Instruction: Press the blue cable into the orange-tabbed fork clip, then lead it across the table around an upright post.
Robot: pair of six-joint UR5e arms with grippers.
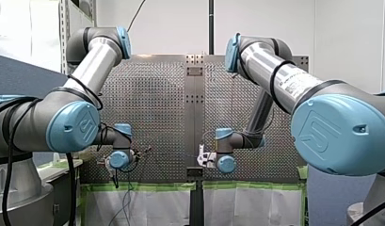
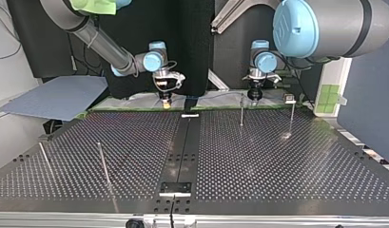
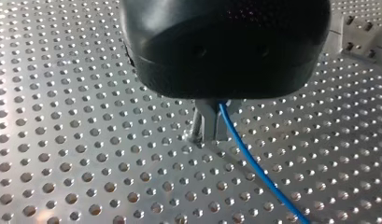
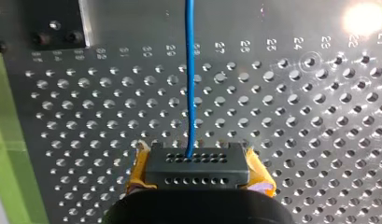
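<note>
The blue cable (image 3: 254,163) comes out from between the metal fingers of my left gripper (image 3: 211,135), which is shut on it just above the perforated table, and it runs away low over the holes. My right gripper (image 4: 191,161), with yellow pads (image 4: 137,170) beside a black block, is shut on the same blue cable (image 4: 190,84), which leads straight ahead of it. In the top view my right gripper (image 2: 166,99) hangs at the far edge left of centre and my left gripper (image 2: 255,94) right of centre. A small clip-like fixture (image 2: 289,99) sits beyond my left gripper; its colour does not show.
Thin upright posts stand on the table: one (image 2: 241,111) beside my left gripper, one (image 2: 292,116) further right, and two (image 2: 102,161) (image 2: 44,159) at the near left of the top view. A dark centre strip (image 2: 182,152) splits the plate. Green tape (image 4: 11,140) lines the edge.
</note>
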